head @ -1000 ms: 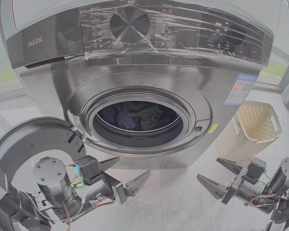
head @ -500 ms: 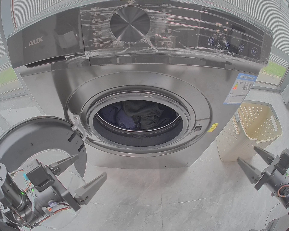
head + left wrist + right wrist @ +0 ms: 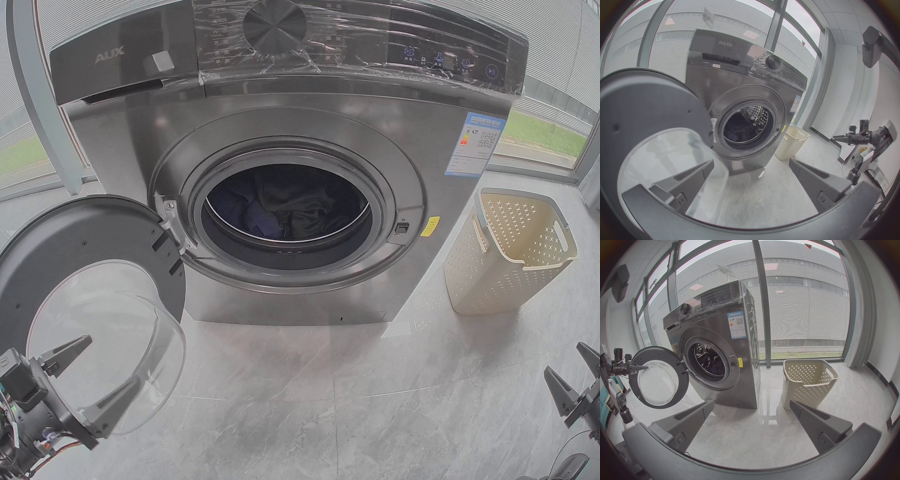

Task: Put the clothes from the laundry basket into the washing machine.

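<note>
The grey washing machine (image 3: pixel 300 119) stands with its round door (image 3: pixel 81 250) swung open to the left. Dark clothes (image 3: pixel 287 203) lie inside the drum. The cream laundry basket (image 3: pixel 481 275) stands on the floor to the machine's right, and its inside looks empty. My left gripper (image 3: pixel 112 362) is low at the left, in front of the door's glass, open and holding nothing. My right gripper (image 3: pixel 565 357) is low at the far right, open and empty, well in front of the basket. The left wrist view shows the left gripper (image 3: pixel 751 162) open toward the drum clothes (image 3: pixel 739 131). The right wrist view shows the right gripper (image 3: pixel 751 402) open, with the basket (image 3: pixel 803 396) beyond it.
Grey tiled floor (image 3: pixel 350 400) stretches between me and the machine. Large windows (image 3: pixel 806 302) with frames stand behind the machine and basket. The open door juts out into the left side of the floor space.
The whole head view has shifted: the machine now sits farther off. Both grippers have drawn back and outward to the lower corners, still open and empty.
</note>
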### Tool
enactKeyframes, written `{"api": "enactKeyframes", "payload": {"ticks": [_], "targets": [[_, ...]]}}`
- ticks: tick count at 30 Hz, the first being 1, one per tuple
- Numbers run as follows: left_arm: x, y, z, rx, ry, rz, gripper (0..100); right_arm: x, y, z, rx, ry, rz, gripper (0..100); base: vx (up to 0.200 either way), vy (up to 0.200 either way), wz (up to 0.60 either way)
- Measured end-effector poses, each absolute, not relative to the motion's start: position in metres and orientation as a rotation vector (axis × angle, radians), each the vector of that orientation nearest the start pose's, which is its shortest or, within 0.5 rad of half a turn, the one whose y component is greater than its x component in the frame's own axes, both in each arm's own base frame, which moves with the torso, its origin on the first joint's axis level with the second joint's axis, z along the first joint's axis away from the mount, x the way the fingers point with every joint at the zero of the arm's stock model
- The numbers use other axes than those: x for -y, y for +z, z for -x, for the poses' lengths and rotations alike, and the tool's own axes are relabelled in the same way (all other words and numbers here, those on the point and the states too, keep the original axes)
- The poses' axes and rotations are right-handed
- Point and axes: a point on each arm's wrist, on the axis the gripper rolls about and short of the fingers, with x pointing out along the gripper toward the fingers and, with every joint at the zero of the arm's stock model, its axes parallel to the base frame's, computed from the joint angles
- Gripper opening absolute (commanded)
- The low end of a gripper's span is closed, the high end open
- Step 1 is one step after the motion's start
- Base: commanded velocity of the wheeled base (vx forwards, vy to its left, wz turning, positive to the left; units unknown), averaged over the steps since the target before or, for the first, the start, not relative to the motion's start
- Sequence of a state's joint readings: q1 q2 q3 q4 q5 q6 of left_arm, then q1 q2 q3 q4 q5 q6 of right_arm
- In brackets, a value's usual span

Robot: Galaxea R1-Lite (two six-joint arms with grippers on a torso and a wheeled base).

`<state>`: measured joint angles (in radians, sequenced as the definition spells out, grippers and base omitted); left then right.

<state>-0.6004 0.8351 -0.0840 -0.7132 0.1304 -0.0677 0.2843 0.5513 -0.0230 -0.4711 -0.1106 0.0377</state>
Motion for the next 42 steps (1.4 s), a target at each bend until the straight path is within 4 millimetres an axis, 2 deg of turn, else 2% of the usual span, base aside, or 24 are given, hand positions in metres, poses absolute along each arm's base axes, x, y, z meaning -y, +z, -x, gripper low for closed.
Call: {"api": "enactKeyframes", "payload": {"ticks": [5, 10, 13, 16, 21, 29, 34, 42], "targets": [[0.023, 0.155, -0.046, 0.001, -0.385, 0.059, 100, -0.001, 0.126, -0.014, -0.020, 0.097, -0.027, 100, -0.200, 0.000, 0.00], [0.009, 0.147, -0.026, 0.019, -0.305, 0.062, 100, 0.002, 0.122, -0.001, 0.033, 0.048, -0.030, 100, 0.000, 0.000, 0.00], [0.002, 0.136, -0.014, -0.004, -0.256, 0.058, 100, 0.003, 0.114, 0.007, 0.041, 0.021, -0.028, 100, -0.200, 0.000, 0.00], [-0.002, 0.130, -0.003, 0.026, -0.220, 0.067, 100, 0.002, 0.096, 0.014, -0.010, -0.007, -0.021, 100, -0.200, 0.000, 0.00], [-0.003, 0.119, 0.005, 0.054, -0.187, 0.069, 100, 0.001, 0.077, 0.020, -0.105, -0.018, -0.015, 100, -0.160, 0.000, 0.00], [-0.004, 0.093, 0.013, -0.019, -0.023, 0.067, 100, 0.001, 0.078, 0.022, -0.037, -0.016, -0.010, 100, 0.000, 0.000, 0.00], [-0.003, 0.088, 0.018, 0.007, 0.043, 0.062, 100, 0.001, 0.078, 0.023, -0.022, -0.014, -0.009, 100, 0.000, 0.000, 0.00], [-0.001, 0.084, 0.022, 0.030, 0.047, 0.060, 100, 0.001, 0.079, 0.023, -0.014, -0.013, -0.007, 100, 0.000, 0.000, 0.00]]}}
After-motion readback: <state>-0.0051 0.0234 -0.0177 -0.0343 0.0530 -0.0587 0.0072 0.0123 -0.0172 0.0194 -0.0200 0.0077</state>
